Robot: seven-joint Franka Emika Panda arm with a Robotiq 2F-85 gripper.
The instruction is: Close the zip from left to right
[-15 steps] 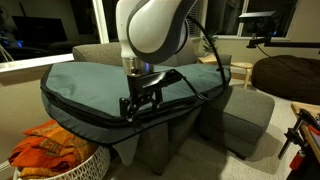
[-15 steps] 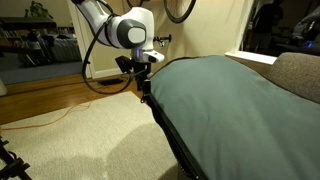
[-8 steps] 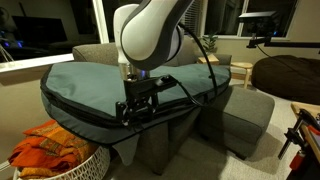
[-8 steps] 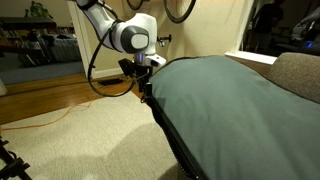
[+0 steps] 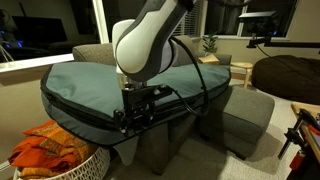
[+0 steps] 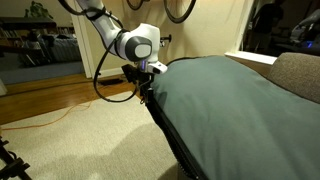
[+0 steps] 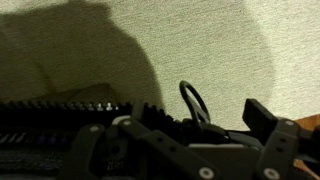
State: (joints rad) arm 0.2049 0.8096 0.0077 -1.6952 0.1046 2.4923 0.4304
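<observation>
**Gripper down at the bag's dark edge, jaws open**

Gripper (image 5: 134, 110) is seen pointed down at the near edge of the teal-grey bag (image 5: 85, 78), right on the black trim. Its jaws are wide, not clamped on anything, though everything there is dark on dark.

At the near left of that exterior view, a woven basket (image 5: 85, 165) filled with orange cloth (image 5: 45, 145) is seen on the floor. Above it the bag is spread across the grey sofa (image 5: 245, 115). The zip (image 5: 75, 108) is traced as a long dark line along the bag's near edge, running from the left corner to the gripper and on to the right. The white arm (image 5: 145, 45) is bent over the middle of the bag. At the far right a brown cushion (image 5: 285, 72) is glimpsed.

In an exterior view the zip (image 6: 168, 128) is seen running from the gripper toward the near right, with pale carpet (image 6: 80, 140) at the left.

In the wrist view, zip teeth (image 7: 50, 107) are made out at the left and a dark loop (image 7: 195, 98) just right of centre, carpet behind.
</observation>
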